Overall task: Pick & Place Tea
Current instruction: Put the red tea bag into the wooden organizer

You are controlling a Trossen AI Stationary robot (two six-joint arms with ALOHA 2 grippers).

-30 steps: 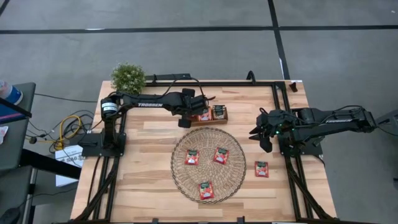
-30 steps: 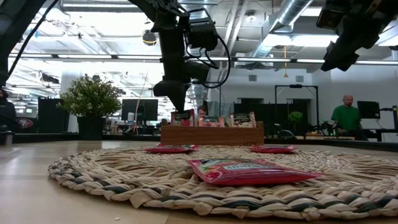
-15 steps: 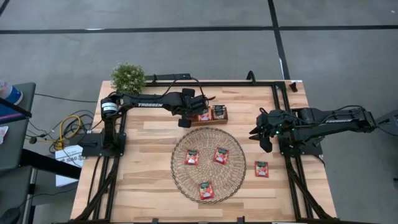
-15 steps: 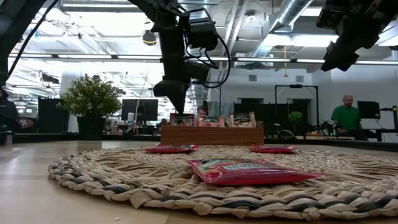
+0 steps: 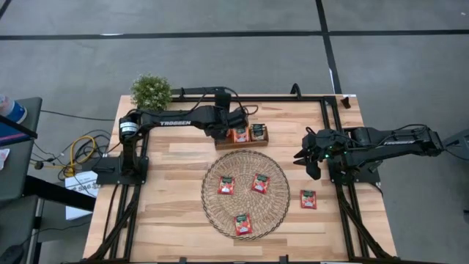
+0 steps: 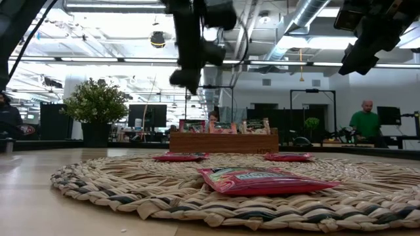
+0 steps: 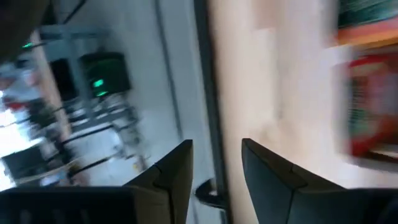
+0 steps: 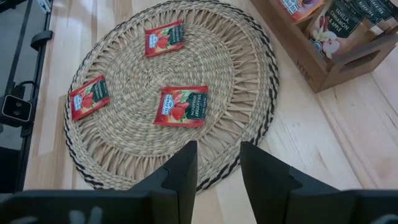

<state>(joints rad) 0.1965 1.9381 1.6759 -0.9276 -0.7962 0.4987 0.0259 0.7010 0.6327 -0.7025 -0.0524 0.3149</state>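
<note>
**Thin, light sachets: pinch by an edge**

Three red tea sachets lie flat on the round woven mat in the high view, at about 10, 1 and 6 o'clock around its middle. A fourth sachet rests on the bare table, just off the mat's 3 o'clock rim. More stand upright in the wooden tray at the mat's 12 o'clock.

The left gripper hangs above the tray's left end, fingers slightly spread and empty. The right gripper waits well off the mat at 2 o'clock, its fingers apart, nothing between them.

The sachets are probably almost weightless, floppy and slick. Lying flat, they offer little to grab; a pinch across one raised edge seems best, pressing lightly so the coarse weave lets a fingertip slip underneath.
</note>
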